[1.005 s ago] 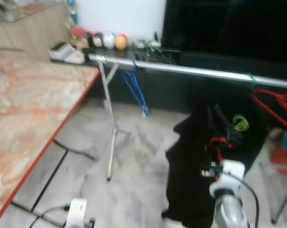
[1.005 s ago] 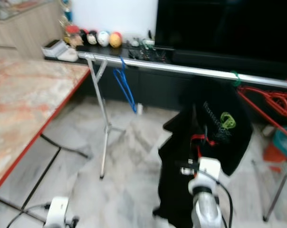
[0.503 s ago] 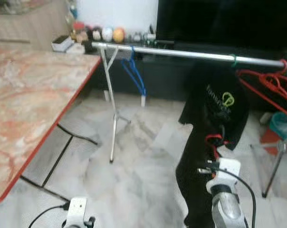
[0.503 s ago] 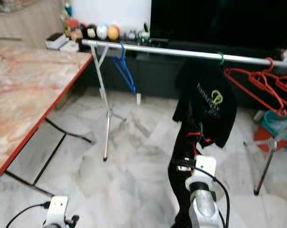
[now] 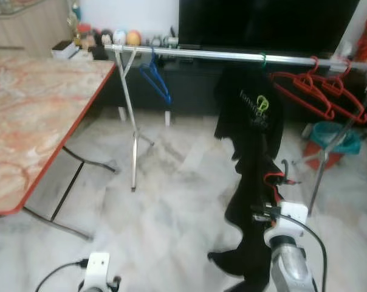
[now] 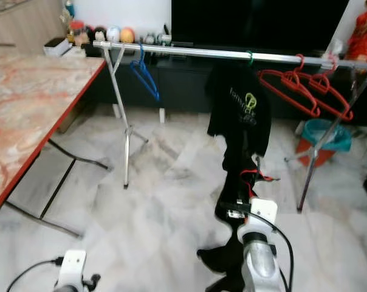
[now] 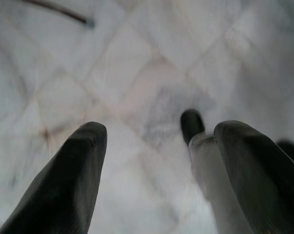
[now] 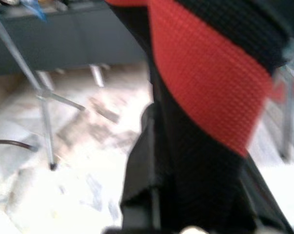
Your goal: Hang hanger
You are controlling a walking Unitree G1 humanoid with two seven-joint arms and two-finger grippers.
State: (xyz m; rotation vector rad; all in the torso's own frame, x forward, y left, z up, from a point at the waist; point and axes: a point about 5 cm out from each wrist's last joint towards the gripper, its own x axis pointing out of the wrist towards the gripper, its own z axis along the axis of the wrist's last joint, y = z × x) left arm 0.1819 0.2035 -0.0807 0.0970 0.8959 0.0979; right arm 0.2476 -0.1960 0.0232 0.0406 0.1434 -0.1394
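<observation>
1. The right gripper point(image 5: 274, 188) holds a black hanger point(image 5: 273, 178) carrying a black garment point(image 5: 251, 207), near and below the rail point(image 5: 232, 56); its jaws are hidden, so their opening cannot be told.
2. The left gripper point(image 7: 156, 146) hangs over the floor point(image 5: 171, 207), jaws apart, empty.
3. A black shirt point(image 5: 250, 112), red hangers point(image 5: 311, 91) and a blue hanger point(image 5: 154, 76) occupy the rail.
4. The marble tabletop point(image 5: 31, 115) stands left.

Black garment point(image 5: 250, 182), red hangers point(image 5: 311, 91), blue hanger point(image 5: 154, 76)

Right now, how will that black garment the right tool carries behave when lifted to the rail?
Probably floppy: the black fabric garment drapes in folds below the right tool. Likely light, hanging from a thin black hanger. It may swing and brush the black shirt on the silver metal rail.
</observation>
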